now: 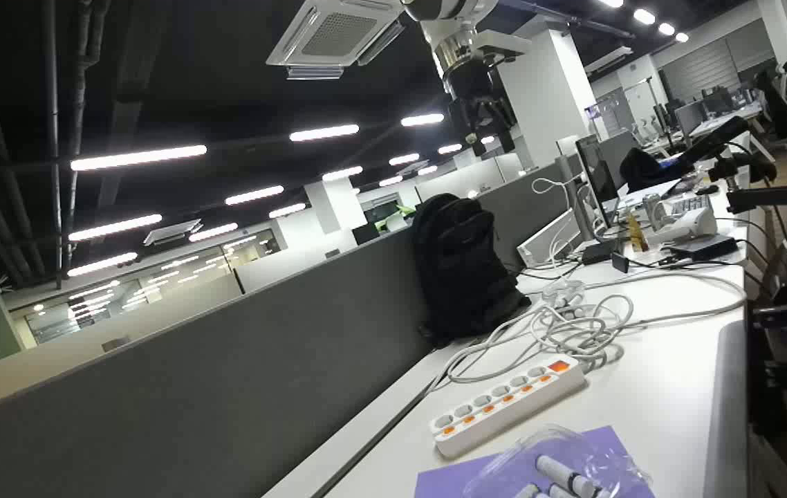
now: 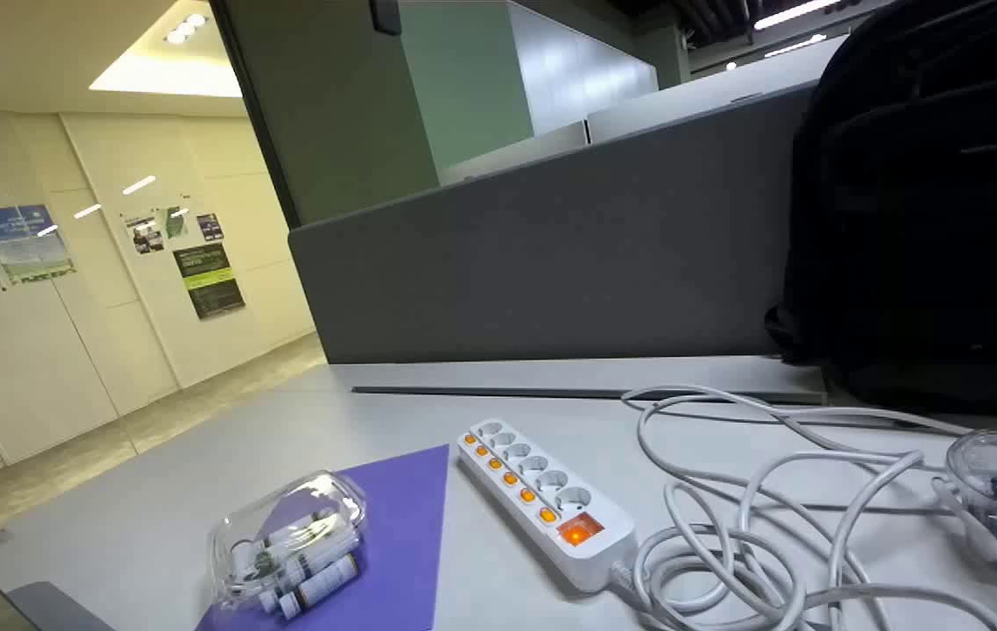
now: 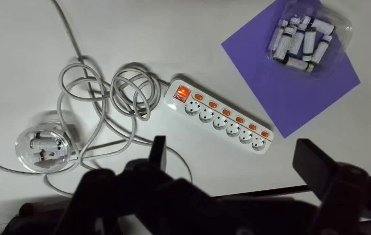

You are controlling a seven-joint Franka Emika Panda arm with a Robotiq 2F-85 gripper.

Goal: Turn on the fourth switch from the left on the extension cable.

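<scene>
The extension cable is a white power strip with round sockets, several small orange switches and one larger lit orange-red switch at its cord end. It lies on the white table in both exterior views and in the wrist view. In the wrist view, the lit switch is at the left end and the small switches run down to the right. I cannot tell whether the small ones are on. My gripper is high above the table. In the wrist view, its fingers are wide apart with nothing between them.
A purple sheet bearing a clear tub of small tubes lies near the strip's far end. A coiled white cord and another clear tub are by the cord end. A black backpack stands against the grey partition.
</scene>
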